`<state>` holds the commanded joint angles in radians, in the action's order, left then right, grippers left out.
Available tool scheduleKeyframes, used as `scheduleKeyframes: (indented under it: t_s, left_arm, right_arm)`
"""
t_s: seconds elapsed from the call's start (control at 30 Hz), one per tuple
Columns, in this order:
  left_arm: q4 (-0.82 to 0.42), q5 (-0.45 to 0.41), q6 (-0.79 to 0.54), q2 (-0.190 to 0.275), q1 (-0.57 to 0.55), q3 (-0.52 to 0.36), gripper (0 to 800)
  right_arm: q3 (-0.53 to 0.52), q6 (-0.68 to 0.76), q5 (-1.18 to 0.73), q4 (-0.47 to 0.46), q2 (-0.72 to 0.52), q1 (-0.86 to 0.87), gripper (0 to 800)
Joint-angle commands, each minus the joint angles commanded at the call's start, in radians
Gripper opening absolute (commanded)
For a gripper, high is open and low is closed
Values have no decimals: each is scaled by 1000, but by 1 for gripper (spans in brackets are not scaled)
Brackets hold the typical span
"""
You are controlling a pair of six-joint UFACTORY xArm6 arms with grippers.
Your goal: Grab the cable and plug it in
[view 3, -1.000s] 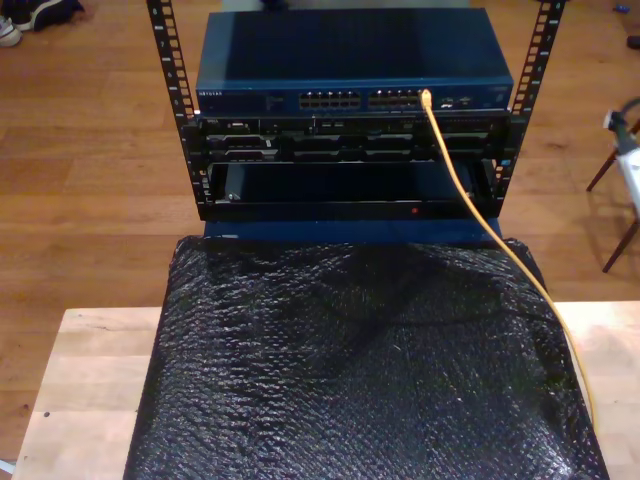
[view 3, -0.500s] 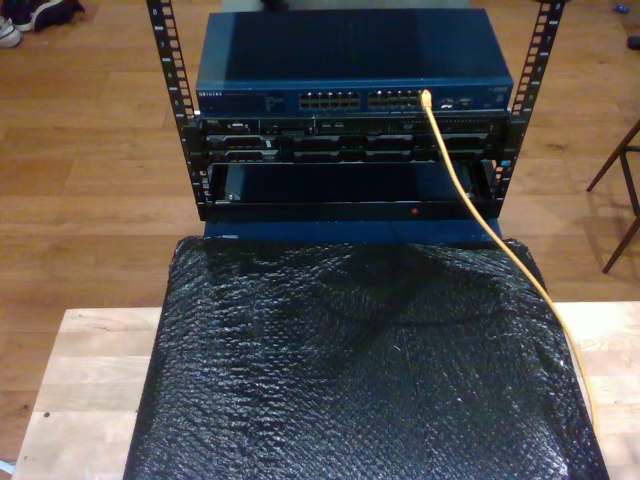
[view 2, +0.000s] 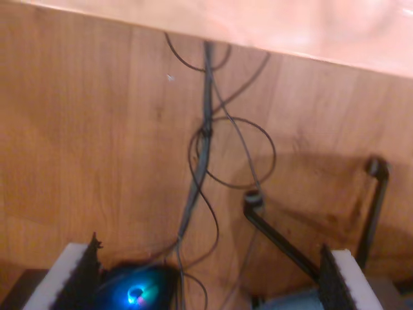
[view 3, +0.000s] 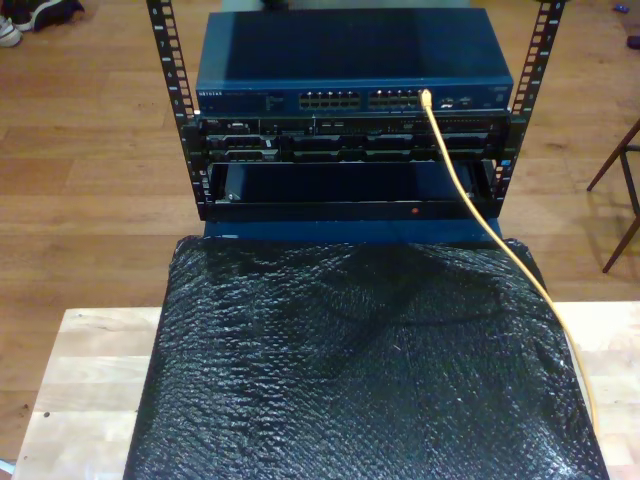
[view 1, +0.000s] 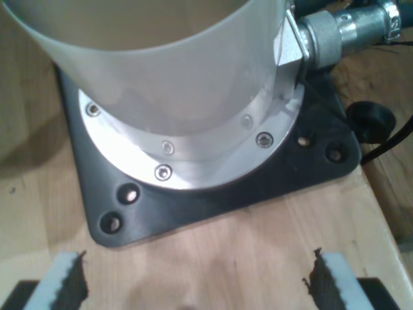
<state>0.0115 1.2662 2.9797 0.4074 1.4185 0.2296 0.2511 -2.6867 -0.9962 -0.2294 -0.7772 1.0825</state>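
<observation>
Floor: wood planks around the rack (view 3: 350, 110); black mat (view 3: 360, 370) on the table (view 3: 90, 380).
Cable (view 3: 455, 175): plugged into the switch (view 3: 350, 95) at 1 o'clock of the mat; trails off at 4 o'clock.
Change: chair-side object, exterior view's right, has gone; cable unmoved. Task appears complete.
First gripper (view 1: 193, 284): open, over an arm base (view 1: 193, 161).
Second gripper (view 2: 210, 278): open, over floor wiring (view 2: 203, 148).

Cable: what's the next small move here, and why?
Probably none on the cable: its plug end sits at a port on the blue switch, and the rest trails over the black mat. My first end effector is open over an arm base, my second end effector open above floor wiring. I'd hold position; full seating can't be told.
</observation>
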Motion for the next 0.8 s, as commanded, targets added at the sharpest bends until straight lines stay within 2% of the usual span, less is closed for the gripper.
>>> scheduleKeyframes:
  t_s: [0.2, 0.43, 0.6, 0.8]
  left_arm:
    - [2, 0, 0, 0, 0, 0, 800]
    - [0, 0, 0, 0, 0, 0, 800]
    - [0, 0, 0, 0, 0, 0, 800]
    - [0, 0, 0, 0, 0, 0, 800]
  right_arm:
    - [-87, -71, -21, -2, -61, 89, 798]
    - [-161, -222, -12, 2, -61, 195, 798]
    - [-187, -293, 12, 8, -18, 308, 798]
    - [-203, -358, 34, 14, 49, 361, 799]
